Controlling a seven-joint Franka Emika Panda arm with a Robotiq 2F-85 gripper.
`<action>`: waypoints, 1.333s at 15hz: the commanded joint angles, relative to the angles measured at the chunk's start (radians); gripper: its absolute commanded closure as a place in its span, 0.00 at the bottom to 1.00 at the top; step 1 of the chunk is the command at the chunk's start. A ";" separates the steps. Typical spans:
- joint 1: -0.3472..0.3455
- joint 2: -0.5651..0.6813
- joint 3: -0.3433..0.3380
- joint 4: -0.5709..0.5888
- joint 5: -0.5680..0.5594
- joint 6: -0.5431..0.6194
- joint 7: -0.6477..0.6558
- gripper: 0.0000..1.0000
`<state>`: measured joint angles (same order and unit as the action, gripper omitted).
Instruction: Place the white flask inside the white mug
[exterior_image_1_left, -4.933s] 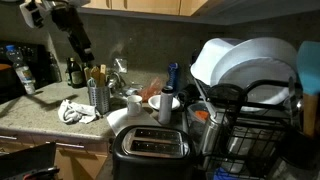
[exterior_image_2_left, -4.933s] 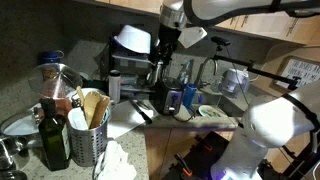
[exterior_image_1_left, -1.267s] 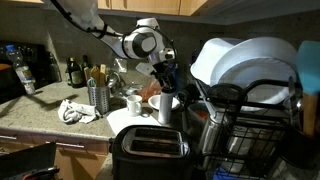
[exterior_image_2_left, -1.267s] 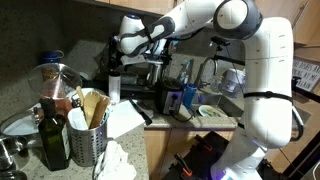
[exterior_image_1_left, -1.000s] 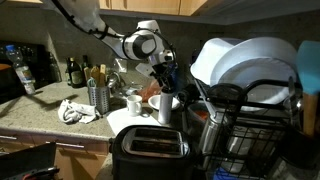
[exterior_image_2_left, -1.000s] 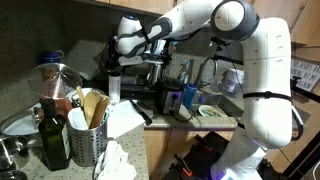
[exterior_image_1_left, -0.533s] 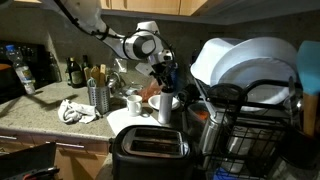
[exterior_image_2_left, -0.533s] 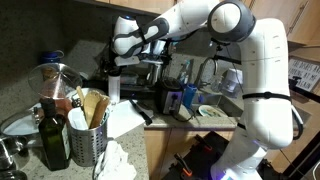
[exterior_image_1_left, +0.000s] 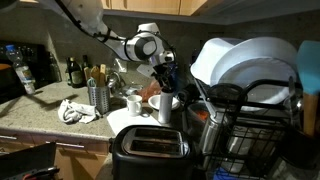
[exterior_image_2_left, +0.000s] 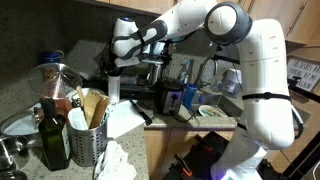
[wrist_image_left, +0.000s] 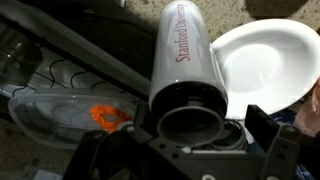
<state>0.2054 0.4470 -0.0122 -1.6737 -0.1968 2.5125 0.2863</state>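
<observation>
I see my gripper (wrist_image_left: 186, 142) spread wide around the dark top | flask (wrist_image_left: 186, 52) standing upright | mug (exterior_image_1_left: 133, 102) near it

1. The white jointed robot arm (exterior_image_2_left: 258, 75) is rising tall at the side of an exterior view, bending at its rounded upper joint and reaching across;
2. its round white wrist housing (exterior_image_1_left: 146, 45) is sitting low, angling downward;
3. the black two-finger gripper (exterior_image_1_left: 166, 76) is pointing down beneath it;
4. in the wrist view the dark fingers (wrist_image_left: 97, 160) are standing wide apart, jaws spread.
</observation>
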 joint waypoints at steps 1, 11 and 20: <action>0.023 0.010 -0.028 0.030 -0.032 -0.034 0.039 0.00; 0.022 0.009 -0.019 0.045 -0.033 -0.081 0.016 0.51; 0.009 -0.038 -0.017 0.094 -0.036 -0.194 -0.009 0.51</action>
<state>0.2152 0.4423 -0.0263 -1.6046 -0.2190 2.3889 0.2826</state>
